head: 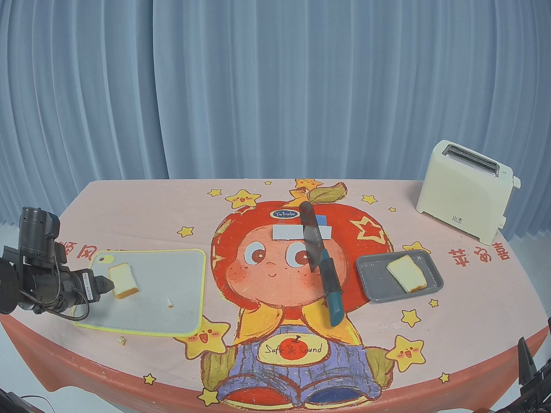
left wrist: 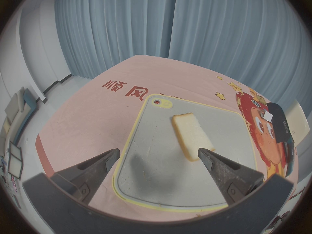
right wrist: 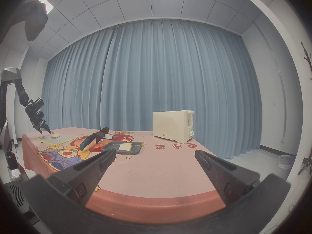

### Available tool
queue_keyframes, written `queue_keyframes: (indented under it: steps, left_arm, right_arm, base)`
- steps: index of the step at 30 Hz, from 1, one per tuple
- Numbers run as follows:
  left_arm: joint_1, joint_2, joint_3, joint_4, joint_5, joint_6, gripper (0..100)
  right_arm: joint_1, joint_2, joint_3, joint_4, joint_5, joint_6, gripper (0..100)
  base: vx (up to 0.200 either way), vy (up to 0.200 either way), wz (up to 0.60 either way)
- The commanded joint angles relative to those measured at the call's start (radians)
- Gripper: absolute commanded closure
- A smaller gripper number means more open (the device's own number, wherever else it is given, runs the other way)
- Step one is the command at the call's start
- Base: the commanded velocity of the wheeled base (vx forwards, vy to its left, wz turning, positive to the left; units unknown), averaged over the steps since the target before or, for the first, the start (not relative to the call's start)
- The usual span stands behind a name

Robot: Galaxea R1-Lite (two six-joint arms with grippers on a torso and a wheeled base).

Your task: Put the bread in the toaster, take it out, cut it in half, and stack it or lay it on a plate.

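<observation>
One bread half (head: 123,280) lies on the grey cutting board (head: 160,311) at the table's left. My left gripper (head: 107,285) hovers just left of that half, open, one fingertip (left wrist: 208,156) over the bread's (left wrist: 191,135) near end and nothing held. The other bread half (head: 406,273) lies in the grey tray (head: 373,285) at the right. The cream toaster (head: 466,190) stands at the far right with nothing showing in its slots. My right gripper (right wrist: 155,155) is open and holds nothing, off the table's near right corner.
A knife (head: 321,259) with a teal handle lies mid-table, its blade resting on a small white block (head: 287,232). Crumbs (head: 170,302) lie on the board and near the front edge (head: 121,340). A blue curtain hangs behind the table.
</observation>
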Motion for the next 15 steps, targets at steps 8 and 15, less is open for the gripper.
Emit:
queue_keyframes:
  steps: [8,15]
  left_arm:
    - [0.027,0.068,-0.04,-0.002,0.015,-0.002,0]
    - [0.027,0.097,-0.069,-0.002,0.017,-0.002,0]
  right_arm:
    - [0.0,-0.016,0.018,0.0,0.001,0.0,0]
    - [0.0,-0.016,0.018,0.0,0.001,0.0,0]
  base:
    - [0.0,0.0,0.0]
    - [0.0,0.0,0.0]
